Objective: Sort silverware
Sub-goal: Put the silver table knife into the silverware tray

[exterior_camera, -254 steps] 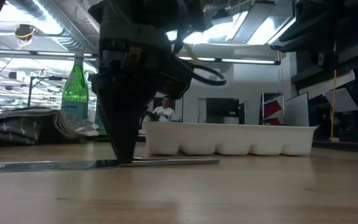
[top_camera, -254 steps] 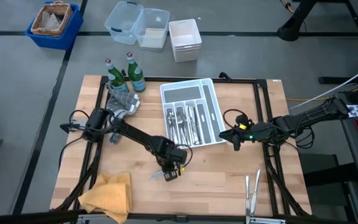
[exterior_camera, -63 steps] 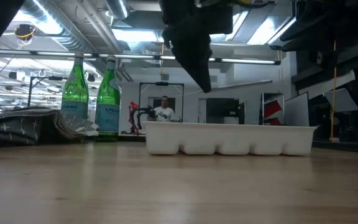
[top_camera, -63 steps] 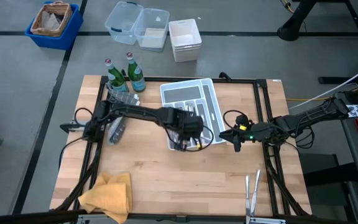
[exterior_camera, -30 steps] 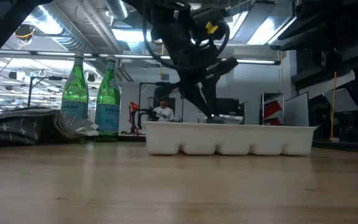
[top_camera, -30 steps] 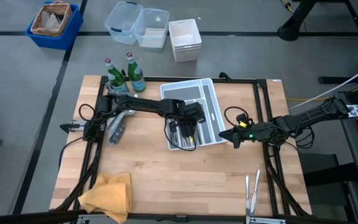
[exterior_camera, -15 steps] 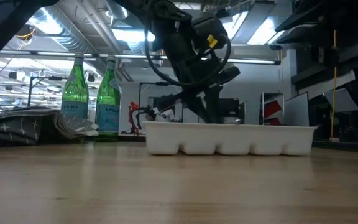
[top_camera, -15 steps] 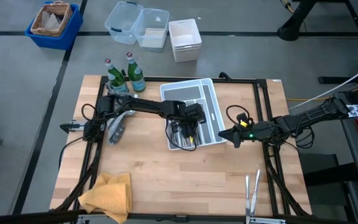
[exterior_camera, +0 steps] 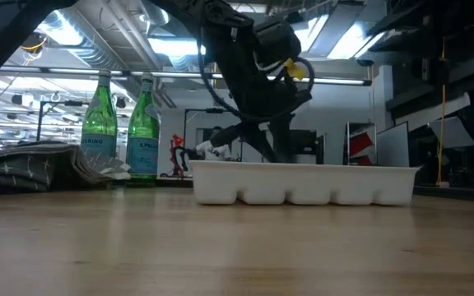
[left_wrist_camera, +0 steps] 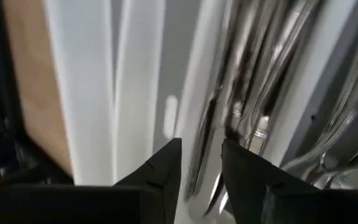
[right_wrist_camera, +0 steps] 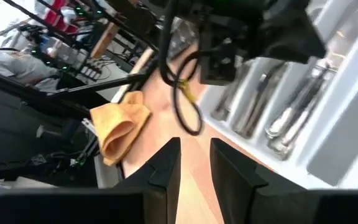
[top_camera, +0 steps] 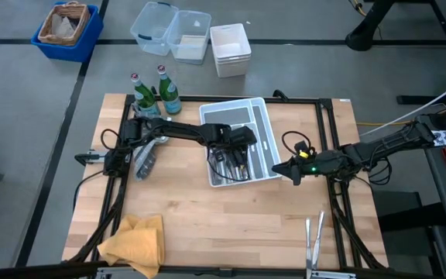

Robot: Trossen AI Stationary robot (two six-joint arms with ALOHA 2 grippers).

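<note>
The white compartmented tray (top_camera: 263,124) stands at the table's middle, with several pieces of silverware (top_camera: 224,164) lying in its long compartments. My left gripper (top_camera: 238,149) is down inside the tray, its fingers (left_wrist_camera: 166,168) a narrow gap apart just above the silverware (left_wrist_camera: 263,93); nothing shows gripped between them. In the low view the tray's wall (exterior_camera: 303,185) hides the fingertips. Two more pieces of silverware (top_camera: 313,240) lie at the table's near right edge. My right gripper (top_camera: 286,169) waits beside the tray's right side, fingers a narrow gap apart and empty (right_wrist_camera: 195,146).
Two green bottles (top_camera: 157,93) stand at the far left, with a grey cloth (top_camera: 147,151) beside them. A yellow cloth (top_camera: 134,242) lies at the near left corner. Plastic bins (top_camera: 173,35) stand on the floor beyond the table. Bare wood lies in front of the tray.
My left gripper has gone up from near the table in front of the tray and into it, behind the tray's near wall, and has shifted well toward the far edge. My right arm has kept still.
</note>
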